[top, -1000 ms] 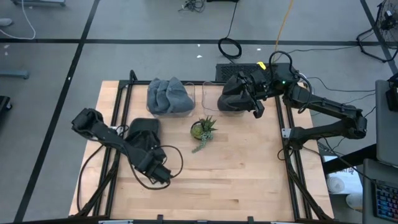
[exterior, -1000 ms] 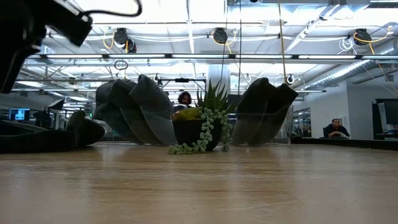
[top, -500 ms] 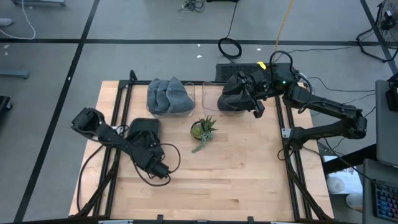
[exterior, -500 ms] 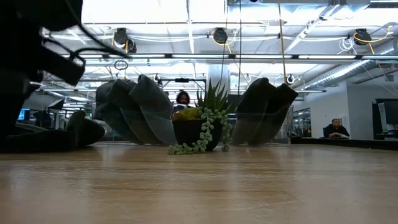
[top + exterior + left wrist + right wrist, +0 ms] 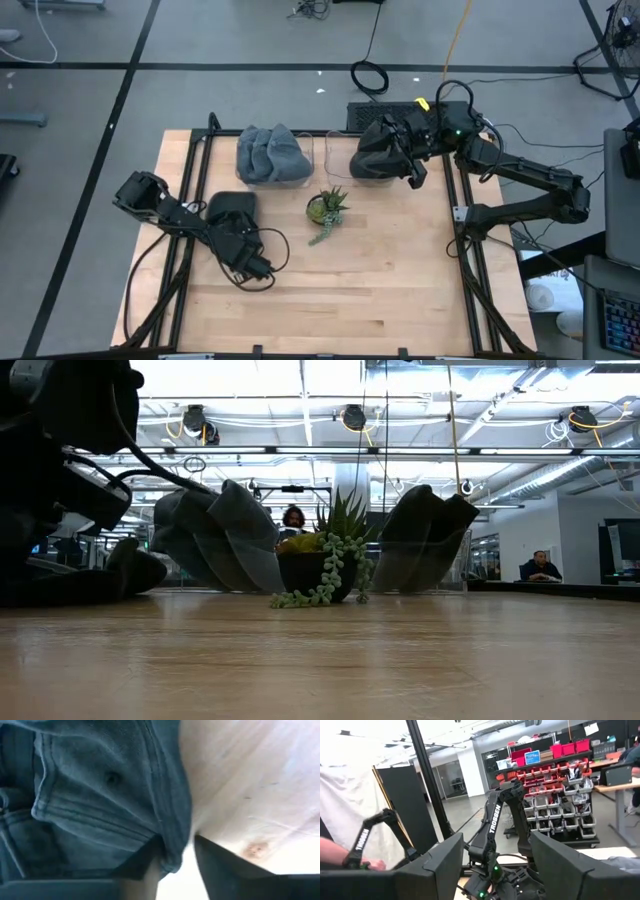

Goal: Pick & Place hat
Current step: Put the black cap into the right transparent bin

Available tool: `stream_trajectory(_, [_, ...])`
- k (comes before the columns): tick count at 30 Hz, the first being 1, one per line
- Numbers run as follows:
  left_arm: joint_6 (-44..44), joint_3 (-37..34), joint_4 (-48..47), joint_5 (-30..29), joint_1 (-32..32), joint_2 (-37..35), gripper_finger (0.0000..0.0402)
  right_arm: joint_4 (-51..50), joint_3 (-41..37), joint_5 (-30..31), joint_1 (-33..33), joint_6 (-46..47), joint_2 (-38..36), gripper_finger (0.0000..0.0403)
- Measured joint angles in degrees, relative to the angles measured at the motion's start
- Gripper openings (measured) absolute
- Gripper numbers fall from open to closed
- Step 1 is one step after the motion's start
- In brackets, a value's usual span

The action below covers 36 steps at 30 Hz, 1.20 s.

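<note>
A dark blue-grey cap (image 5: pixel 228 205) lies flat on the table's left part, also seen in the low view (image 5: pixel 125 572). My left gripper (image 5: pixel 238 232) is low over the cap's near edge, open, with that stitched edge (image 5: pixel 172 862) between its two fingers. My right gripper (image 5: pixel 412 172) hangs open over the table's far right, beside another dark hat (image 5: pixel 372 158) that sits in a clear bin. In the right wrist view its fingers (image 5: pixel 440 865) stand wide apart with only the room between them. My left gripper comes at the cap's edge (image 5: pixel 170 855) from above. One finger (image 5: pixel 145 865) shows right against the cloth and the other (image 5: pixel 225 870) stands clear of it over bare wood. Whether the near finger touches the cap I cannot tell.
Grey hats (image 5: pixel 270 155) fill a clear bin at the far edge. A small potted succulent (image 5: pixel 326 208) stands mid-table, trailing strands toward the near side. A black cable (image 5: pixel 270 262) loops beside the left arm. Bare wood (image 5: pixel 390 280) spreads over the near right.
My left gripper has drawn back toward the far left, onto the dark cap, and come lower; in the low view the arm now fills more of the left side. The cap and my right arm have kept still.
</note>
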Motion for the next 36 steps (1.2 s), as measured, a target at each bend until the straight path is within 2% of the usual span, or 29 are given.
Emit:
stream_trajectory(4, [1.2,-0.1,1.5,2.7,0.1,-0.1,0.0036,1.0,0.0,0.0,0.0,2.5,0.0,0.0222])
stream_trajectory(6, [2.6,0.2,2.2,5.7,0.1,-0.1,0.0017,1.8,0.0,0.0,0.0,2.5,0.0,0.0222])
stream_trajectory(9, [6.4,2.5,2.4,10.9,0.1,0.1,0.0014,3.4,0.0,0.0,0.0,2.5,-0.3,0.0222])
stream_trajectory(14, [13.9,11.2,-1.8,14.5,0.2,0.1,0.0008,3.0,0.0,2.6,0.0,-0.7,-1.3,0.0222])
stream_trajectory(20, [20.4,25.5,-10.9,15.0,1.8,0.0,0.0007,2.8,0.0,3.0,0.0,-4.6,-1.8,0.0222])
stream_trajectory(29, [21.8,46.0,-23.1,15.8,5.3,0.0,0.0007,-1.2,0.0,1.1,0.0,-4.3,-1.8,0.0222])
stream_trajectory(36, [22.3,60.3,-30.9,15.5,9.4,-0.1,0.0007,-10.7,0.0,4.7,2.6,-15.0,-1.8,0.0222])
